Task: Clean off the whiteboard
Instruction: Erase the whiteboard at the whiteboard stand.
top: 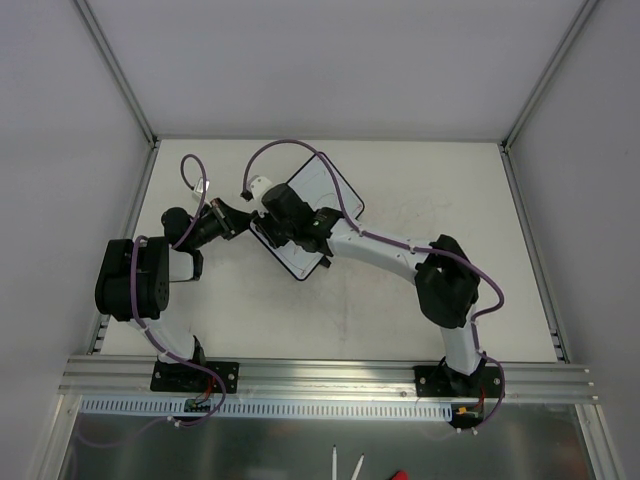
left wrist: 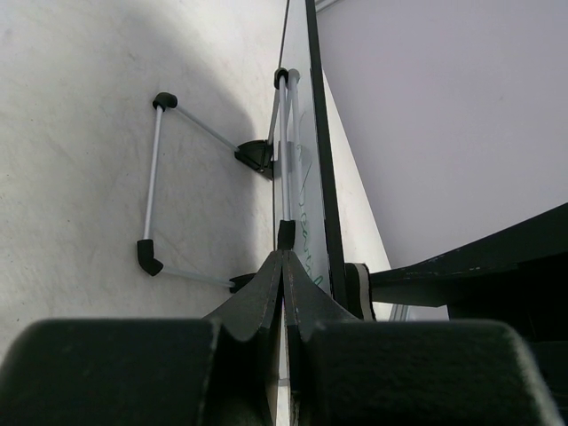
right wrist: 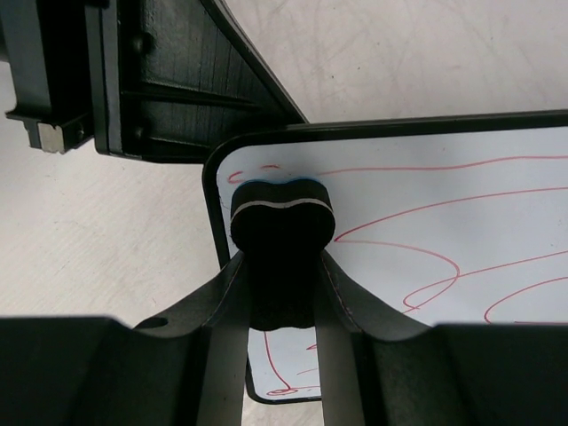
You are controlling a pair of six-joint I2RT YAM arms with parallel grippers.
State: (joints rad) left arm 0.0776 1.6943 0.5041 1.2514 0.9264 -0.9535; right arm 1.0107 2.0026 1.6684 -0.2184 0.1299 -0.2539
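The whiteboard (top: 322, 188) stands tilted at mid-table, and red scribbles cover its face (right wrist: 444, 248) in the right wrist view. My left gripper (top: 240, 218) is at the board's left corner. Its jaws (left wrist: 286, 253) are shut on the thin edge of the whiteboard (left wrist: 297, 177), seen edge-on. My right gripper (top: 270, 225) is over the board near that corner. It (right wrist: 282, 257) is shut on a black bone-shaped eraser (right wrist: 282, 222), whose end rests against the board's face beside the rounded corner. The same eraser (left wrist: 359, 288) touches the board in the left wrist view.
The board's wire stand (left wrist: 155, 177) with black feet rests on the white table (top: 420, 180) behind it. White walls and aluminium posts (top: 115, 70) enclose the table. A metal rail (top: 330, 375) runs along the near edge between the arm bases.
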